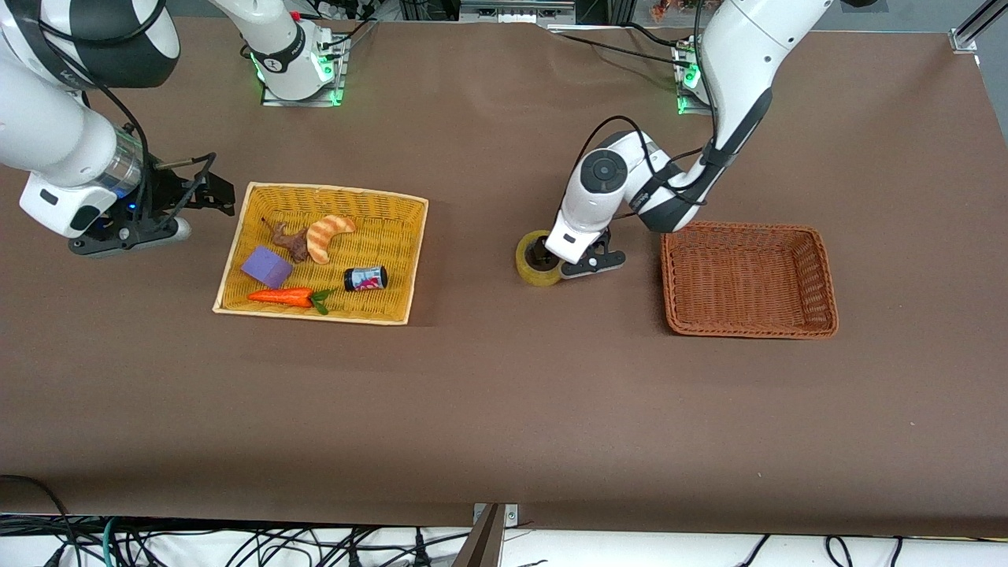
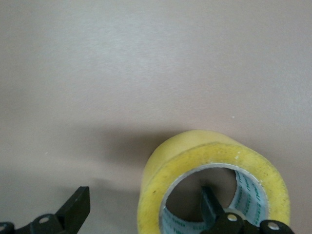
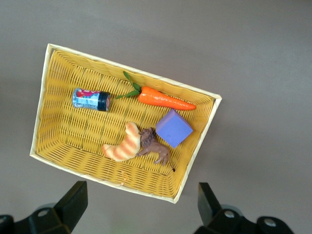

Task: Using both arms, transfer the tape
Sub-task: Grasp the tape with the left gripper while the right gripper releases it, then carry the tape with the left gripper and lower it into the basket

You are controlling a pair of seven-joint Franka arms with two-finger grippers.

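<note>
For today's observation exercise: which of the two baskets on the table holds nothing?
The brown basket at the left arm's end is empty; the yellow basket holds a carrot, croissant and other items.

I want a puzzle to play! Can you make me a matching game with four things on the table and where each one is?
Things:
1. tape
2. carrot
3. left gripper
4. brown basket

Places:
A. empty, at the left arm's end of the table
B. on the bare table between the two baskets
C. in the yellow basket
D. down at the tape, one finger in its hole

Pairs: 1-B, 2-C, 3-D, 4-A
</note>
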